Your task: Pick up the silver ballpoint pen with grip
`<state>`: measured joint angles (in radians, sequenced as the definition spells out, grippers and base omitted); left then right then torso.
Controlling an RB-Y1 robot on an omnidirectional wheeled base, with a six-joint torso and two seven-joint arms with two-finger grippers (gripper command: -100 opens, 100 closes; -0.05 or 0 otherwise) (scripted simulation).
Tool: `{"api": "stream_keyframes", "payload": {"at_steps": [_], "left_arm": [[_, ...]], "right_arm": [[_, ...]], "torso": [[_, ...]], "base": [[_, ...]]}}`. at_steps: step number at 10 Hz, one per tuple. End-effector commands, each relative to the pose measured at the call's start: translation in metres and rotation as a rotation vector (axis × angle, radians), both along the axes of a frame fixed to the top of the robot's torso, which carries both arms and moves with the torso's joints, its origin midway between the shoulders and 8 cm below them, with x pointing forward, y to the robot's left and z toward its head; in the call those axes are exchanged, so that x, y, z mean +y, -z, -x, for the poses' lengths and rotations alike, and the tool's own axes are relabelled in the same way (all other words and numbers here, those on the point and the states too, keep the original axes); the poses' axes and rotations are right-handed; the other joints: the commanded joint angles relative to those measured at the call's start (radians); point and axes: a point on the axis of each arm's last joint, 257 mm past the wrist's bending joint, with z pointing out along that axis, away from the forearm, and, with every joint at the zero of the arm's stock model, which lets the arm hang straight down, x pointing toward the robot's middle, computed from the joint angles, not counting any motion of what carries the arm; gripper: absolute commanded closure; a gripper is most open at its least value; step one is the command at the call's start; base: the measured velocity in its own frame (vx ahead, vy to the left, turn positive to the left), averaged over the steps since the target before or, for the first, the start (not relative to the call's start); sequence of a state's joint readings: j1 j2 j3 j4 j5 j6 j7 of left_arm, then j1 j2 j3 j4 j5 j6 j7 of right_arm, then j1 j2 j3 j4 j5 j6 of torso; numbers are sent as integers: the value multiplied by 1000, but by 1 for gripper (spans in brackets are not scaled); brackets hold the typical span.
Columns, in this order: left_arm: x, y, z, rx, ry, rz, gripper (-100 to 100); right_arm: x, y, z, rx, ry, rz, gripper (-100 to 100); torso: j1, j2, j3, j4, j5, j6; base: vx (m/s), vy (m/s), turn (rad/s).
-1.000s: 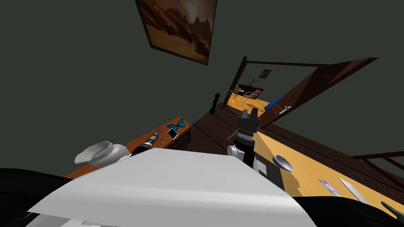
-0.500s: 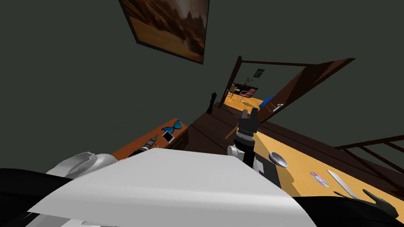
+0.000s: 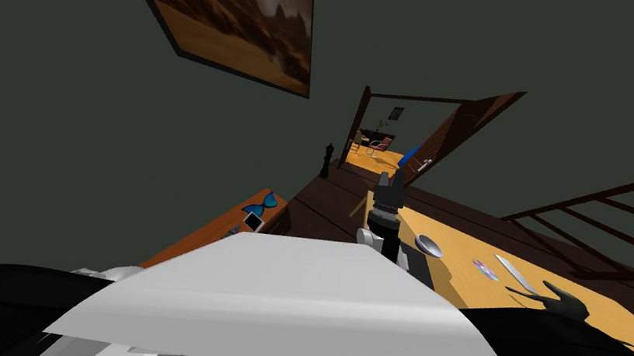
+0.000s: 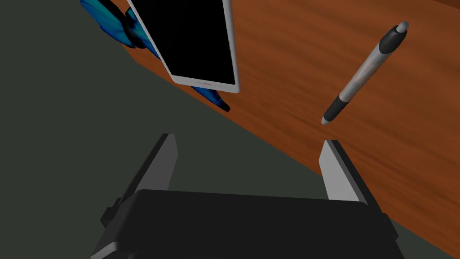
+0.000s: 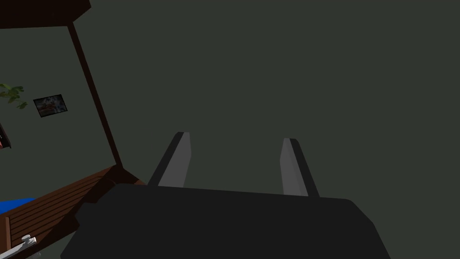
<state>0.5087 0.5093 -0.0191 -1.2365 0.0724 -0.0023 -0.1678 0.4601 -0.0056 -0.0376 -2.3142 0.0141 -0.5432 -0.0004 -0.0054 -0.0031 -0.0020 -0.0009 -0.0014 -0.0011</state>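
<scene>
Turned onward (my move): one pen (image 4: 364,72); left fingers (image 4: 167,157), right fingers (image 5: 289,166) both spread, empty.

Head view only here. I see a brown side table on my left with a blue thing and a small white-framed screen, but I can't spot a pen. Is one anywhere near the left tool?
Observer: Yes. The left wrist view shows a silver pen with dark grips lying flat on the brown tabletop. It is just past one finger of the left tool, not between the two.
Operator: Is that tool open?
Observer: Open and empty. Much of its gap hangs over a dark grey surface past the table's edge.
Operator: Anything crowding the pen?
Observer: No. The white-framed screen lies apart from it, with bare wood between them.
</scene>
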Motion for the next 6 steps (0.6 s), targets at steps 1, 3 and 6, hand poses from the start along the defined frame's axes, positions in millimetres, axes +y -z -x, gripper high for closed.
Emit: {"api": "stream_keyframes", "payload": {"at_steps": [1, 3, 6], "left_arm": [[4, 6, 11, 37, -8, -4, -100], [19, 25, 46, 139, -31, -16, -100], [37, 43, 89, 249, -63, -33, -100]], "right_arm": [[0, 0, 0, 0, 0, 0, 0], [0, 0, 0, 0, 0, 0, 0], [0, 0, 0, 0, 0, 0, 0]], "torso": [[0, 0, 0, 0, 0, 0], [1, 1, 0, 0, 0, 0], [0, -2, -1, 0, 0, 0]], "base": [[55, -33, -44], [71, -43, -116], [88, -44, -88]]}}
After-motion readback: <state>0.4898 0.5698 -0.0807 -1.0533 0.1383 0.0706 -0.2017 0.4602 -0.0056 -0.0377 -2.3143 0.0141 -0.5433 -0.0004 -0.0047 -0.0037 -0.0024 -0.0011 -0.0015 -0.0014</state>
